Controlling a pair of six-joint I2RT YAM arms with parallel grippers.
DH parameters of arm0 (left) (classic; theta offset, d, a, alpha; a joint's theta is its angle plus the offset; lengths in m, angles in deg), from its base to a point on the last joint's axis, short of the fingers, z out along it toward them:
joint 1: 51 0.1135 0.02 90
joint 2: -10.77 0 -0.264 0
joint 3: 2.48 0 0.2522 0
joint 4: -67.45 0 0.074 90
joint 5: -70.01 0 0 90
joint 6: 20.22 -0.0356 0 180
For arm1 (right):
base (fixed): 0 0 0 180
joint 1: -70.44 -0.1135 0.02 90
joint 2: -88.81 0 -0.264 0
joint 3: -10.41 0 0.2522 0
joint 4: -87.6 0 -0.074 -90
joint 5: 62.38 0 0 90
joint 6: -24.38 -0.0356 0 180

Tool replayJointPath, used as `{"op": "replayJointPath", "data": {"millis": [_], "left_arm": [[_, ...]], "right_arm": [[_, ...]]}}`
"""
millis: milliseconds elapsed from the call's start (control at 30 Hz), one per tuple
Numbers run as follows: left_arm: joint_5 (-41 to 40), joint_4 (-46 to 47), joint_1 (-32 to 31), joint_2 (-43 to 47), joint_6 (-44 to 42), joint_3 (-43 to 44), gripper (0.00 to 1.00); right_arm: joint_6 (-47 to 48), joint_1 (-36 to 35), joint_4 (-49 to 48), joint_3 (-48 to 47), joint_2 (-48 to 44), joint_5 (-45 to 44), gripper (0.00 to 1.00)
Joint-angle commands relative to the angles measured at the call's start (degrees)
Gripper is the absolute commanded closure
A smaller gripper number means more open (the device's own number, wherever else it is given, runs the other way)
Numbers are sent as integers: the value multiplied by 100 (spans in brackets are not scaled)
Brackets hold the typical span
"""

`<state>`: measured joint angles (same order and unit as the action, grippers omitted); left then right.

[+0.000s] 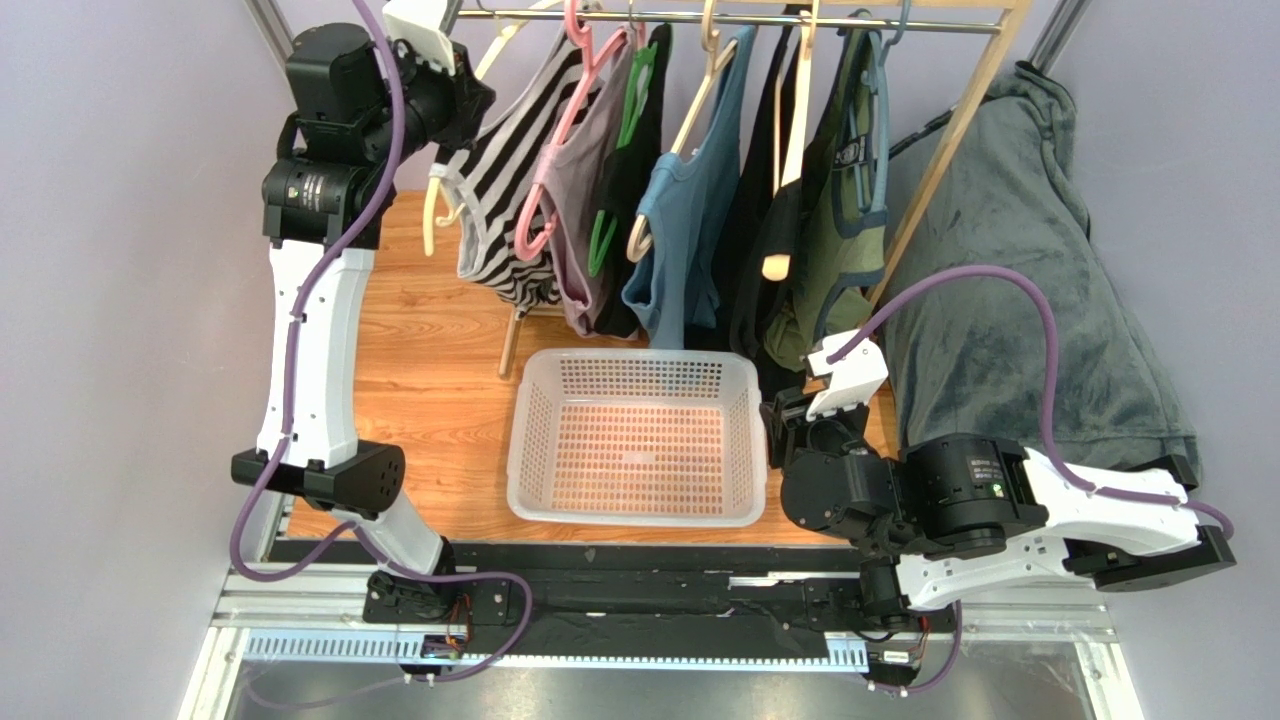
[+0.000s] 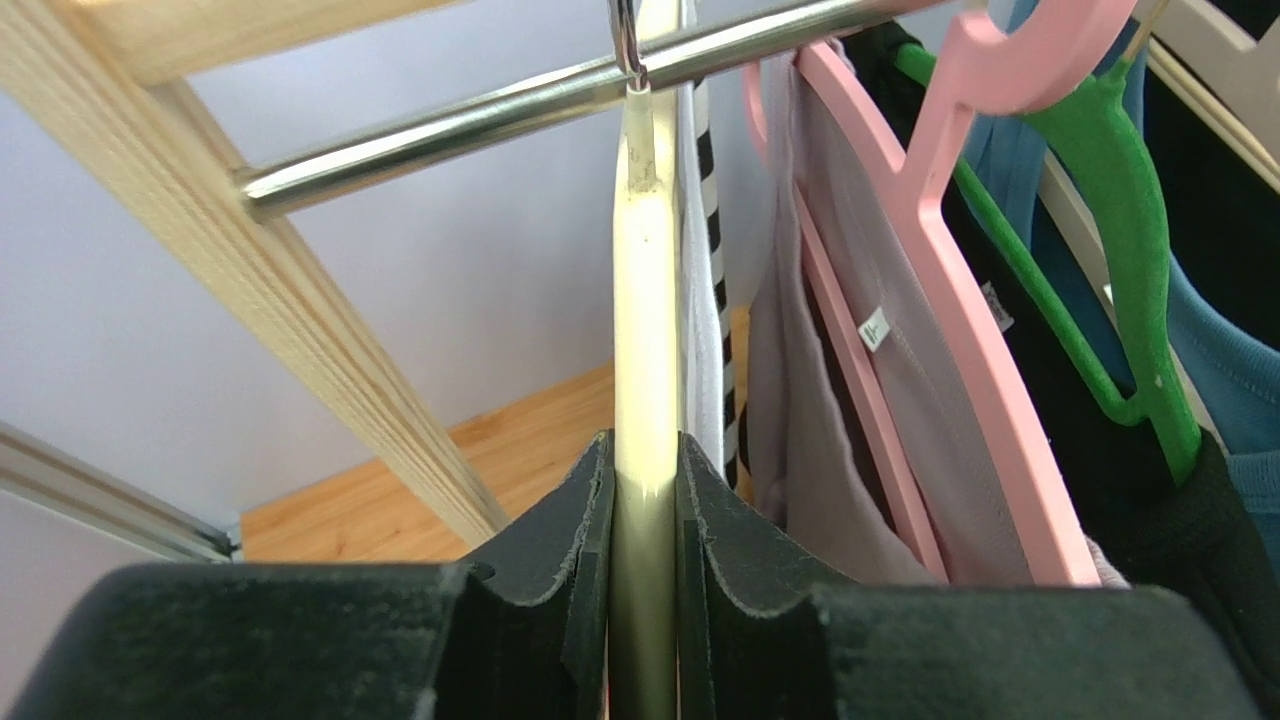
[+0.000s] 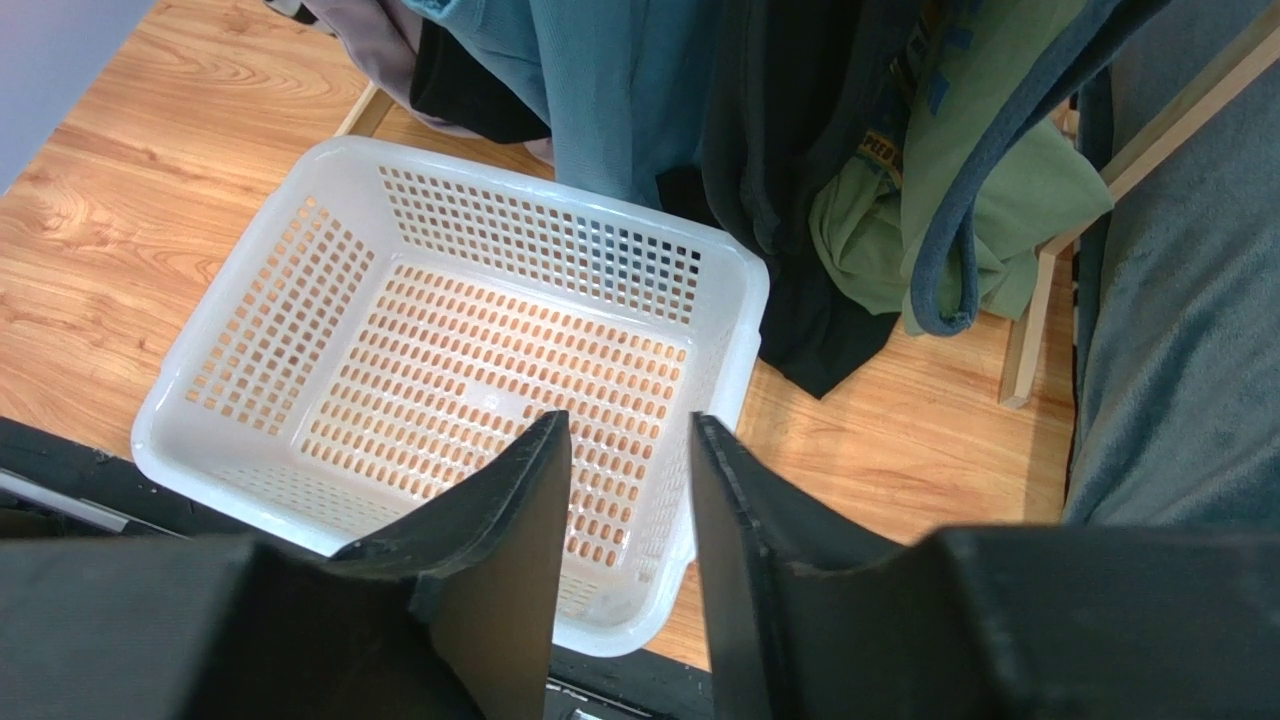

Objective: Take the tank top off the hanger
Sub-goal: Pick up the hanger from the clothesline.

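Currently your left gripper is raised to the left end of the metal rail. Its two dark pads are clamped on the cream hanger, one pad pressed against each flat side just below the hook. That hanger hangs from the rail by a metal hook, close to the rack's slanted wooden post. The striped tank top is on this hanger, and its black and white fabric drapes just behind the cream bar in your left wrist view. Beside it hang a pale grey garment on a pink hanger, then a green hanger carrying dark cloth.

Your right gripper is high above the right side of the wooden table, well apart from the tank top. Its jaws stand apart with nothing between them, above the near right corner of the white basket. The basket sits on the table below the hanging clothes.
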<state>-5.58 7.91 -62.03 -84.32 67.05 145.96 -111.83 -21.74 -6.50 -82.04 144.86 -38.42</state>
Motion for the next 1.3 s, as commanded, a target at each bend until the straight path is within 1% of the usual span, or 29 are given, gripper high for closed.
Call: {"op": "replayJointPath", "data": {"millis": [0,200,300,333,367,433,500,567,633,733,833,900,967,1000,1100,1200,1267], "left_arm": [[-299,833,-40,456,-44,235,86],[-264,676,-40,772,-62,147,87],[-141,553,-40,1202,-88,-247,87],[-71,561,-40,1351,-88,-570,87],[-27,544,-40,1648,-106,-730,87],[35,457,-40,1896,-132,-994,87],[53,158,-49,2117,-159,-1030,86],[263,-140,-40,2283,-202,-1241,85],[378,-308,-40,2441,-202,-1626,86],[290,-546,-40,2635,-255,-2162,90],[264,-608,-40,3108,-325,-2401,94],[255,-678,-40,3259,-360,-2306,96],[211,-896,-40,3330,-431,-1815,96],[133,-1002,-40,3304,-457,-1291,96],[-61,-1170,-40,3286,-597,-419,98],[-272,-802,-40,3514,-712,-82,99],[-325,-345,-49,3812,-791,-46,99]], "right_arm": [[-300,-37,-191,91,-121,-76,64],[-327,-37,-165,161,-191,-84,65],[-318,-37,-165,170,-261,-102,64],[-309,-37,-174,170,-296,-119,64],[-309,-28,-165,188,-314,-120,65],[-292,-37,-174,197,-349,-146,65],[-265,-37,-200,197,-402,-163,64],[-187,-28,-209,171,-437,-172,64],[-160,-28,-218,100,-446,-190,64],[-124,-28,-218,39,-455,-137,64],[-194,-28,-157,65,-464,-50,65],[-221,-37,-148,91,-472,12,65],[-247,-37,-130,109,-481,12,65],[-274,-37,-121,100,-499,-5,65],[-335,-28,-121,82,-621,-5,65],[-344,-37,-226,205,-805,56,66],[-397,-28,-244,302,-894,100,66]]}}
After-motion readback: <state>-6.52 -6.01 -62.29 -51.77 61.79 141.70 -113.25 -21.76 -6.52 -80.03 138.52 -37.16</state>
